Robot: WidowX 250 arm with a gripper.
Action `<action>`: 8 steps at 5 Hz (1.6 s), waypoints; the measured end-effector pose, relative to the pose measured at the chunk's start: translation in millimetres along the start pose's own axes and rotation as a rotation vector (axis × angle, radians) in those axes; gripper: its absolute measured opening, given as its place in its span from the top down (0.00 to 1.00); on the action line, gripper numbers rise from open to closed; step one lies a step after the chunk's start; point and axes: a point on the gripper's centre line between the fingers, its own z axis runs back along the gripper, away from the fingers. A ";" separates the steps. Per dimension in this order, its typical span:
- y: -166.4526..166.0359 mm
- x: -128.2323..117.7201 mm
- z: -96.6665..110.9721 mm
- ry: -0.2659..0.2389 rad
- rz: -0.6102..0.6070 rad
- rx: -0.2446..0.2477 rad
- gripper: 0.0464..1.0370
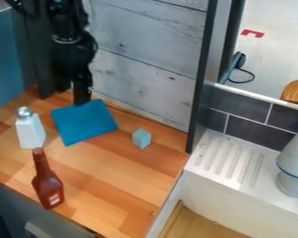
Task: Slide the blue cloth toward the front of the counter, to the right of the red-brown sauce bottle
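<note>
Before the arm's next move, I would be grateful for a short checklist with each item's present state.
1. Black pincer at the back edge of the square blue cloth: ok.
2. Pincer touching the cloth: cannot tell.
3. Cloth spread out on the wooden counter: ok.
4. White bottle with silver top upright: ok.
5. Reddish-brown bottle upright: ok.
6. Small pale-blue block apart from the cloth: ok.

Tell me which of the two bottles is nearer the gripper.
The white bottle with the silver top, beside the blue cloth. The red-brown bottle stands farther from the gripper.
</note>
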 end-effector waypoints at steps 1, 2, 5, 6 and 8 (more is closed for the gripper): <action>3.6 7.2 -16.3 0.024 0.013 0.009 0.04; -1.1 17.7 -37.9 0.048 -0.002 0.015 0.04; 6.3 35.8 -82.3 0.112 0.022 0.020 0.04; 6.1 36.4 -82.9 0.112 0.026 0.022 0.04; -28.9 23.3 -80.1 0.097 -0.014 0.015 0.04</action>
